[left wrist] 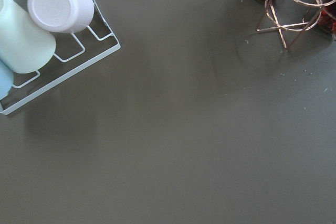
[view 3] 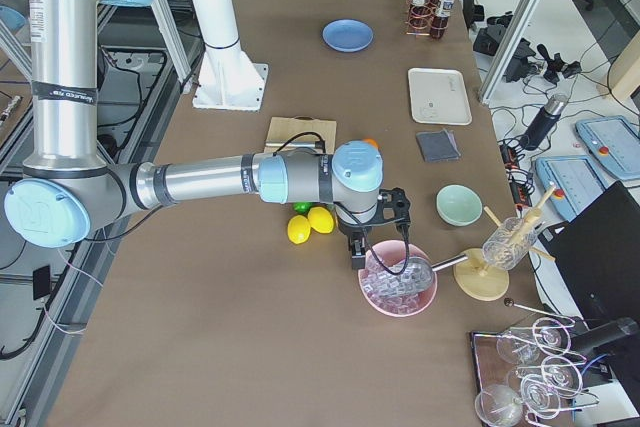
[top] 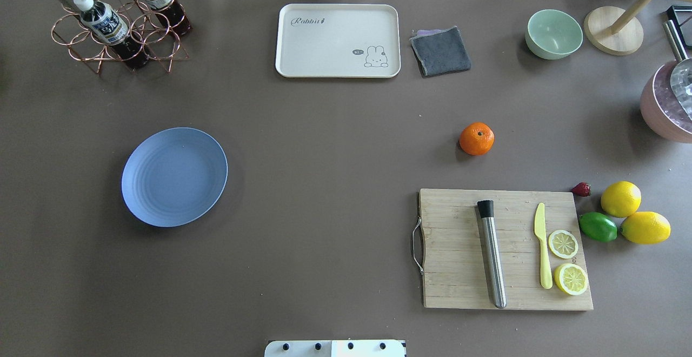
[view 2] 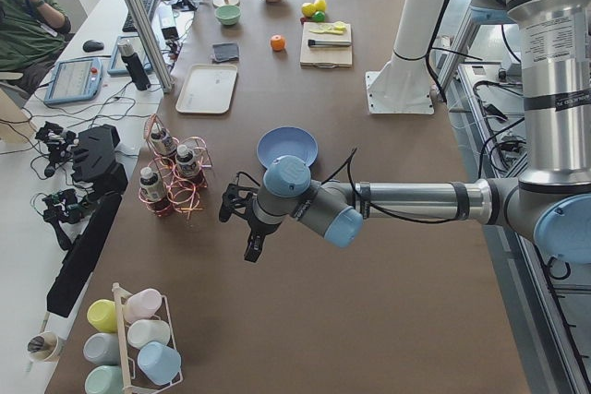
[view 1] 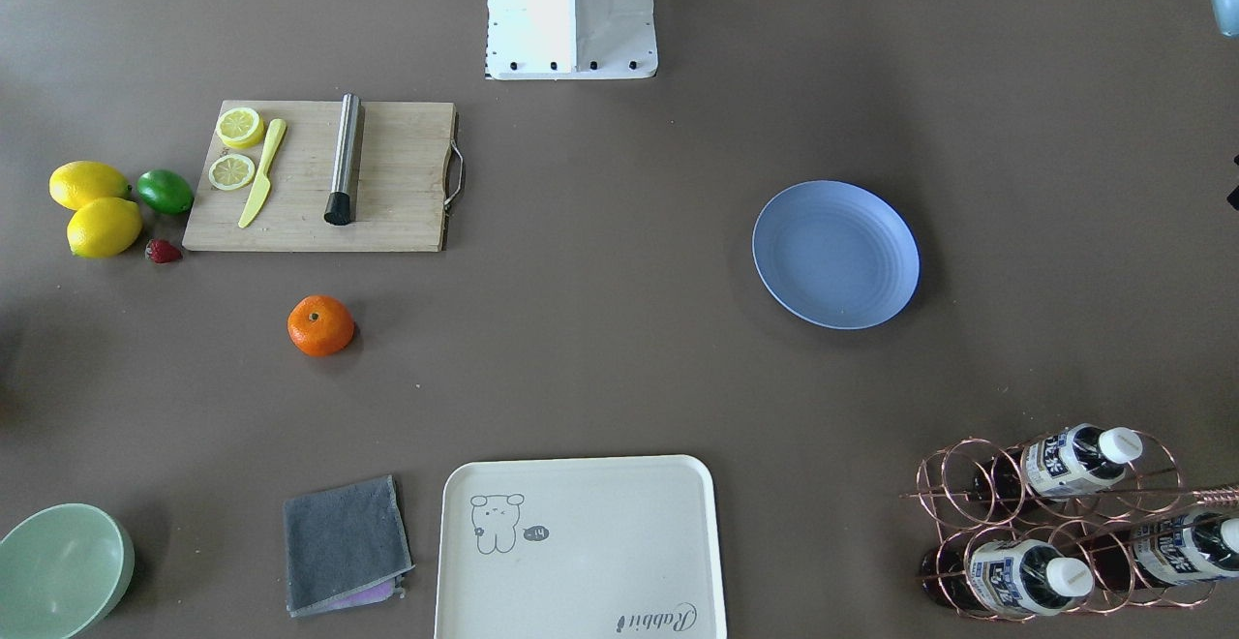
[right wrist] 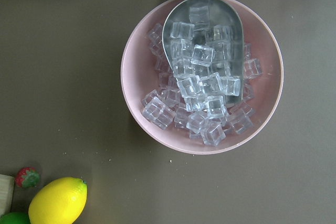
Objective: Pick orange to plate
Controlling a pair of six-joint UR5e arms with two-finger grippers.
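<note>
Nearest the robot, the cutting board (top: 459, 249) is lying on the counter (top: 324, 184); the plate (top: 174, 177) is sitting well to its left, the orange (top: 476, 138) just beyond it. The left end effector (view 2: 240, 228) and right end effector (view 3: 378, 242) are hovering clear of the cutting board; both are wide open.

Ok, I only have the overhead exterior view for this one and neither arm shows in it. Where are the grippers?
Observer: The left gripper hangs over bare table between the copper bottle rack and a white wire cup rack, past your view's left edge.
Operator: And the right one?
Observer: The right gripper hovers over the pink bowl of ice cubes that your right edge crops.
Operator: Open or shut?
Observer: Both wide open. Only the side views show the grippers, and neither wrist view shows any fingers.
</note>
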